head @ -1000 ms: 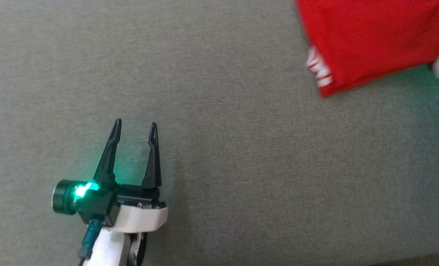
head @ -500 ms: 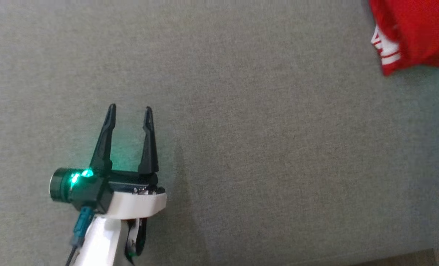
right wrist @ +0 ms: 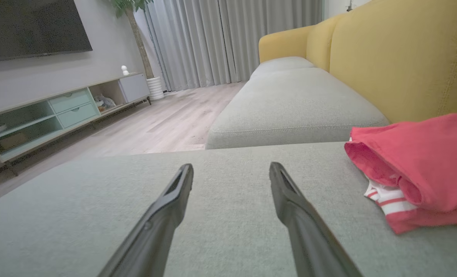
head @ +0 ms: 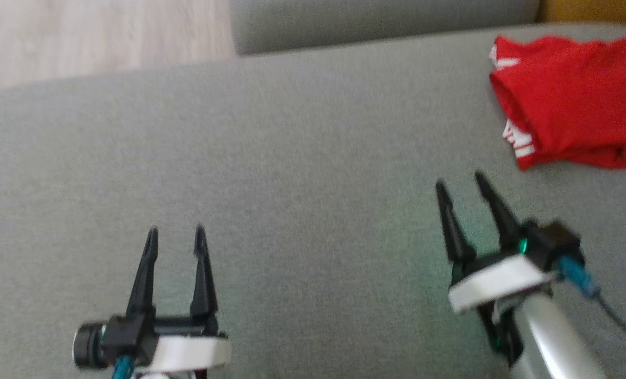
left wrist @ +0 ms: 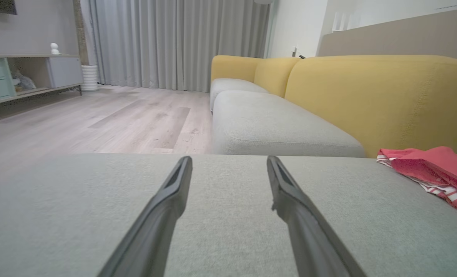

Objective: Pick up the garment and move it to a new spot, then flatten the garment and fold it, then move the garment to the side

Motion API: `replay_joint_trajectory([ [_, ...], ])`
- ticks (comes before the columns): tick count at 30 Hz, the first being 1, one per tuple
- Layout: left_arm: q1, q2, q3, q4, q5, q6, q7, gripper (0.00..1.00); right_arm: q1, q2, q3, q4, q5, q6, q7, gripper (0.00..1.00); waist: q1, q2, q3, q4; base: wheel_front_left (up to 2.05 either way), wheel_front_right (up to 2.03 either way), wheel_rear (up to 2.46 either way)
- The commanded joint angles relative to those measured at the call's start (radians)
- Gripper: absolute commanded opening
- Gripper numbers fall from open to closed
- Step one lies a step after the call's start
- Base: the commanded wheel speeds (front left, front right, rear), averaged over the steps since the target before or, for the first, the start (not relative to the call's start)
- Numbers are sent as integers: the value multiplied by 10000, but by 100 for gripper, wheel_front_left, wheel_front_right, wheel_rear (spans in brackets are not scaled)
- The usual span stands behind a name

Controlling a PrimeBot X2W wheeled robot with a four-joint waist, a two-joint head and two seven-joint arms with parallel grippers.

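Folded red garment [head: 570, 100] sits at cushion [head: 291, 173] far-right corner. Left gripper [head: 176, 234] & right gripper [head: 460, 181] both wide open, empty. Risk: loose fold may slump apart.

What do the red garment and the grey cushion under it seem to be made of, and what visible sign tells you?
Red garment: soft cloth, perhaps cotton knit; matte, slumped in rounded folds, with white striped trim.
Grey cushion: woven upholstery fabric, matte; fine speckled weave shows.

A grey sofa seat [head: 302, 158] meets a yellow backrest [left wrist: 386, 96] beside wooden floor [left wrist: 97, 123].
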Motion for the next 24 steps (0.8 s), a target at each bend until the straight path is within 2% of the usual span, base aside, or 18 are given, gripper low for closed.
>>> replay_joint_trajectory([
  [1,104,-14,389,-281,35,124,-49,100,335,101,278,-567,-50,67,-105,100,4,0,-1003,302,0,0,0],
  [5,754,-14,569,-466,41,183,-49,100,1505,332,131,-1379,-352,67,-106,100,4,0,-1500,275,0,0,0],
  [12,1501,-14,789,-651,142,209,-49,100,2601,502,-77,-1927,-849,67,-107,100,4,0,-1844,142,0,0,0],
  [24,1561,-14,788,-595,362,95,-49,100,2642,526,6,-1937,-637,67,-108,100,4,0,-1811,122,0,0,0],
])
